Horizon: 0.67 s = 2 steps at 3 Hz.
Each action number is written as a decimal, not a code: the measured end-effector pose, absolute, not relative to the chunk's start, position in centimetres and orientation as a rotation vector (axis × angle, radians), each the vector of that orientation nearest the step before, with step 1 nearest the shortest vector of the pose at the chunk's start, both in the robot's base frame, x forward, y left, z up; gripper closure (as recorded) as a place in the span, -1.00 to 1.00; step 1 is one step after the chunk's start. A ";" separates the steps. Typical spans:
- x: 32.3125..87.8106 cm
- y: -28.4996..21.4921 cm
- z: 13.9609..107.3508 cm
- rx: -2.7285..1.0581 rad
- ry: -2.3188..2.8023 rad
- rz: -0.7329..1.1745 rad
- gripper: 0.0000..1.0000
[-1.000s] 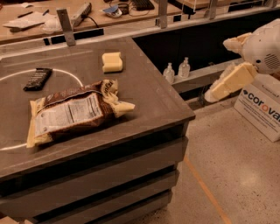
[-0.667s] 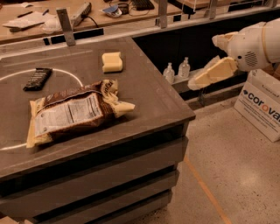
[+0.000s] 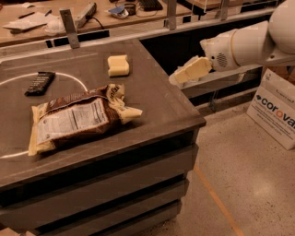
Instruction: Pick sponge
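The sponge (image 3: 118,65) is a small pale yellow foam block lying flat on the grey table (image 3: 161,106), near its far right part. My gripper (image 3: 180,76) hangs in the air just past the table's right edge, to the right of the sponge and a little above the tabletop. It points left toward the table, apart from the sponge, and holds nothing. The white arm (image 3: 249,44) reaches in from the upper right.
A brown-and-cream snack bag (image 3: 76,120) lies in the middle of the table. A small black object (image 3: 40,83) lies at the far left inside a white circle line. A white Corovan box (image 3: 276,113) stands on the floor at right. A cluttered bench (image 3: 92,14) runs behind.
The gripper has moved left and slightly down, from beside the box toward the table's right edge. The sponge and bag have not moved.
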State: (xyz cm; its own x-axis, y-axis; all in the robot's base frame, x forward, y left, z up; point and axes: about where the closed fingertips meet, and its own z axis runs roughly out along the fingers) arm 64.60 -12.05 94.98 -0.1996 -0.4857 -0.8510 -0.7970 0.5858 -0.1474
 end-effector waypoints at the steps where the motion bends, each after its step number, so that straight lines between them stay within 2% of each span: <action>1: 66.4 -10.0 94.1 -1.076 1.874 0.357 -1.00; 2: 66.5 -9.0 93.8 -1.084 1.865 0.365 -1.00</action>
